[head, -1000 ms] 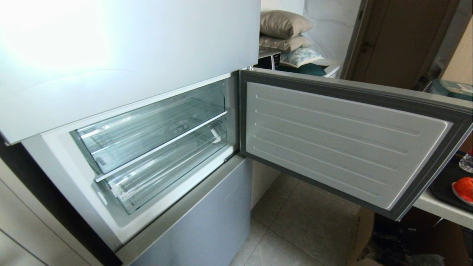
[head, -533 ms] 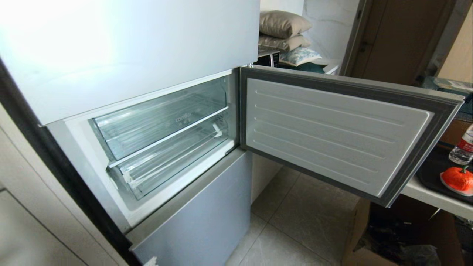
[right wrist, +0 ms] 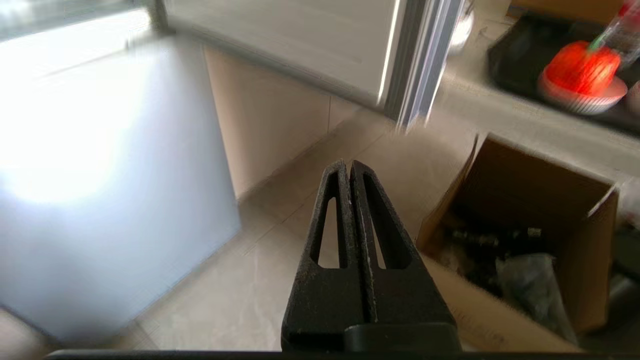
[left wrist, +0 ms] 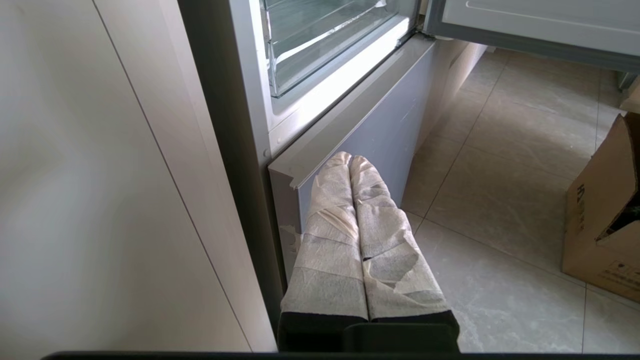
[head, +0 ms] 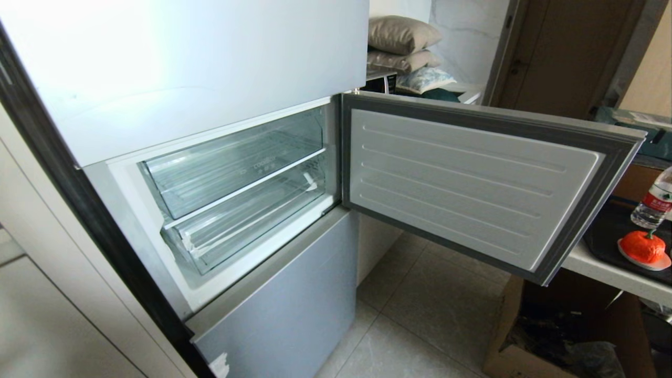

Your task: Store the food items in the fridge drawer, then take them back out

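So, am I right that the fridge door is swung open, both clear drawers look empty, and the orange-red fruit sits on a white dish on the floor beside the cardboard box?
Not quite: the orange-red fruit on its white dish sits on a dark tray on the counter, above the cardboard box, as the head view shows. The fridge door is open and both clear drawers look empty.

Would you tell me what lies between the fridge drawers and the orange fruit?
In the head view, the open fridge door stands between the drawers and the fruit.
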{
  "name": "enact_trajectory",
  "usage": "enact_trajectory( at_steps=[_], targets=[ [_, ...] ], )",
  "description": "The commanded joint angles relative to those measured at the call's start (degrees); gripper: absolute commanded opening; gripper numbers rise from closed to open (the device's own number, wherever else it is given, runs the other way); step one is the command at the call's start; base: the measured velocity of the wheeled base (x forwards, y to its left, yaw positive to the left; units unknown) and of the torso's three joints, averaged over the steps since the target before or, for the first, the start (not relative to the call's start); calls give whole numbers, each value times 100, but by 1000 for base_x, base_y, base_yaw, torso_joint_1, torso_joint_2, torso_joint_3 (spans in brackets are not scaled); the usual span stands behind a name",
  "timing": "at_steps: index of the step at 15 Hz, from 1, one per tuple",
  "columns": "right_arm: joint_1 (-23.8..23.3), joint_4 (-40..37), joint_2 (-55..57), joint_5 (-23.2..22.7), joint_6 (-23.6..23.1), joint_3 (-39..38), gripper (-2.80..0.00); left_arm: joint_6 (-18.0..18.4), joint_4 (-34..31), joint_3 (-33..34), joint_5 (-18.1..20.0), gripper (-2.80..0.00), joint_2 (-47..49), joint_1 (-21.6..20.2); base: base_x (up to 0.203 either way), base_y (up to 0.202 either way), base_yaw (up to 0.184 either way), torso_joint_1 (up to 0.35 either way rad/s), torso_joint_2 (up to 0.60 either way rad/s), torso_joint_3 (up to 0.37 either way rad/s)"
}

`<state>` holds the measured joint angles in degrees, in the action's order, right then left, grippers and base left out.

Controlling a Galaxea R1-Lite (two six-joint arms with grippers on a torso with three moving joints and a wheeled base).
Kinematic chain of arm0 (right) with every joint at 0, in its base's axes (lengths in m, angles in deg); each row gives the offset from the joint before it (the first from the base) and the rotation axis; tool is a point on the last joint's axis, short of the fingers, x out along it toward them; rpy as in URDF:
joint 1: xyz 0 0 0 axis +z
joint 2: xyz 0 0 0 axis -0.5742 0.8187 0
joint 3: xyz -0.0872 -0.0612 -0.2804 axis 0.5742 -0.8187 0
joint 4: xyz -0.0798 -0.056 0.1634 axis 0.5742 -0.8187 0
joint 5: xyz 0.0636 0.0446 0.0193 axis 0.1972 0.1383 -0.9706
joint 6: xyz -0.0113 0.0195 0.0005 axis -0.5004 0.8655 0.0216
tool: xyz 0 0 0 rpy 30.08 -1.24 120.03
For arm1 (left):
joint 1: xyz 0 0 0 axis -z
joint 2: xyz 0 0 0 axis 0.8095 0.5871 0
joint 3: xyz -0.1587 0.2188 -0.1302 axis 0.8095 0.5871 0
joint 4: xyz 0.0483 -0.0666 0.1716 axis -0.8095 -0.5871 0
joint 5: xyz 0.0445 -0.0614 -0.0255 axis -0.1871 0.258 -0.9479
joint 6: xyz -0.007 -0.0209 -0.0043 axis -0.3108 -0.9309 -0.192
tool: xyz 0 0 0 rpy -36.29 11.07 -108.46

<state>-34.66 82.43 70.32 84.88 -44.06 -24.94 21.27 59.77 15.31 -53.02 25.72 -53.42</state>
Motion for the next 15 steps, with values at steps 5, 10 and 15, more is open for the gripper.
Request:
enact_trajectory(
  at_steps=[5,10,15],
  targets=[
    [-907,95,2796,42,2169,2295,-280,0,2,0,-1,-280,9,-1,0,0,0,0,0,0],
    [-4141,1796,5818,-2282,4272,3141,-280,0,2,0,-1,-280,9,-1,0,0,0,0,0,0],
    [-4762,4008,8057,-3284,5072,3464,-280,0,2,0,-1,-280,9,-1,0,0,0,0,0,0]
  ],
)
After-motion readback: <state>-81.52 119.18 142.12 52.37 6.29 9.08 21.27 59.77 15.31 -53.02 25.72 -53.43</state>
